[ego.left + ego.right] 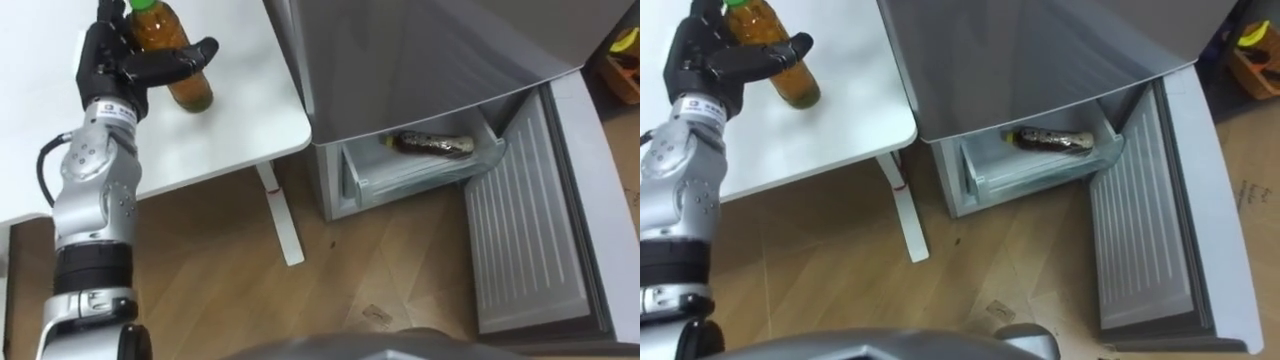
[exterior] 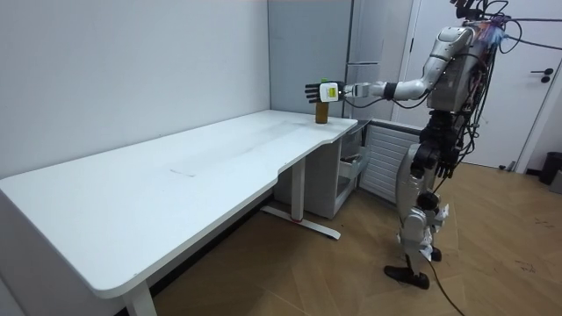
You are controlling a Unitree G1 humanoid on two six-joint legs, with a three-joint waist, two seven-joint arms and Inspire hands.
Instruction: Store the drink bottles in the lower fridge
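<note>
A: Any legible text or labels?
B: None. Standing bottle (image 1: pixel 190 90) at the table's (image 1: pixel 250 120) corner: nothing readable. Lying bottle (image 1: pixel 432 145) in the fridge drawer (image 1: pixel 350 180): possibly a printed wrap, too small to tell.

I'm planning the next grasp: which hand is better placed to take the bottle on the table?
Left. The left hand is raised at the bottle on the white table, with open fingers lying across its front.

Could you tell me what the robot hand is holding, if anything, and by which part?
Nothing is gripped yet: the left robot hand lays straight fingers across the bottle under its cap; it stands on the table.
</note>
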